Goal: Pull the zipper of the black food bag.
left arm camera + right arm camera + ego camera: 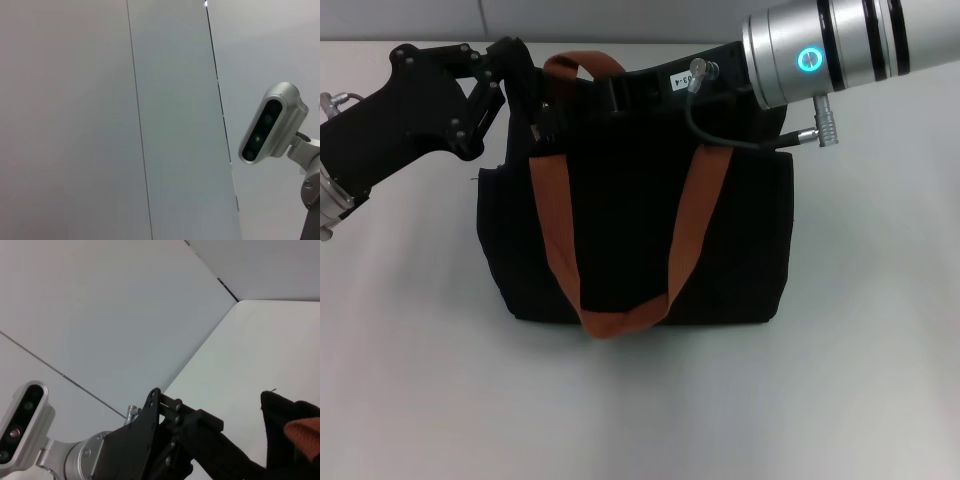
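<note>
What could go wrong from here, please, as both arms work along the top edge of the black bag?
The left gripper sits at the boxy black fabric bag's upper left corner beside an orange-brown webbing strap; it might snag the strap instead of the zip. The right arm hides the upper right edge, so no zipper tab is visible. With nothing visibly bracing the bag on the white table, pulling could drag it.

Head view looks down on the black food bag (640, 230); both wrist views face the wall (75, 120).

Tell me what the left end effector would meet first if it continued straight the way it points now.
Probably the black food bag: the left end effector already points into its upper left corner, beside the orange-brown strap. Contact cannot be confirmed.
</note>
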Robot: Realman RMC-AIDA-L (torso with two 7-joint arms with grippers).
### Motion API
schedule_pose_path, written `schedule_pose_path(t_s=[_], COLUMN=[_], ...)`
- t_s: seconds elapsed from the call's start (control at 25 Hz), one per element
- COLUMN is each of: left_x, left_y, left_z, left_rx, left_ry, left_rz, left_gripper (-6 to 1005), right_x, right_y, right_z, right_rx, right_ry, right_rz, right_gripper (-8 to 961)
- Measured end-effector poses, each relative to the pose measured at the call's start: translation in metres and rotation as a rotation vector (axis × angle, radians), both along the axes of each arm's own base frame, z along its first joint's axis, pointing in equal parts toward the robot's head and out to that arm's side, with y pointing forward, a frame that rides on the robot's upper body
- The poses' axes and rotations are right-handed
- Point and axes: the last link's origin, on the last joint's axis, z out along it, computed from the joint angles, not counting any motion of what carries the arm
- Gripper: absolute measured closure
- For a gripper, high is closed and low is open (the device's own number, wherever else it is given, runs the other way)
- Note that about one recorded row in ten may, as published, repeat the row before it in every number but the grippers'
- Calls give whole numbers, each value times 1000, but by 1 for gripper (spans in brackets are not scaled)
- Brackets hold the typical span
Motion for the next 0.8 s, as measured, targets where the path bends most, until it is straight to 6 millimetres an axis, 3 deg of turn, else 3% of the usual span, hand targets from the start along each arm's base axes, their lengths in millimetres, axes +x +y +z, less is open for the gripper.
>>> schedule_pose_path(t_s=[0.44,0.8], left_x=[2,2], left_y=[1,1], left_z=[0,0], left_rx=[-7,-7], left_ry=[-10,-9], left_rz=[-3,-2], left_gripper=[886,882], right_x=[-8,-1], right_y=[0,2], right_z=[-1,-3], right_rx=[6,13], right_ry=[28,2], right_rz=[25,7], right_gripper=[713,716])
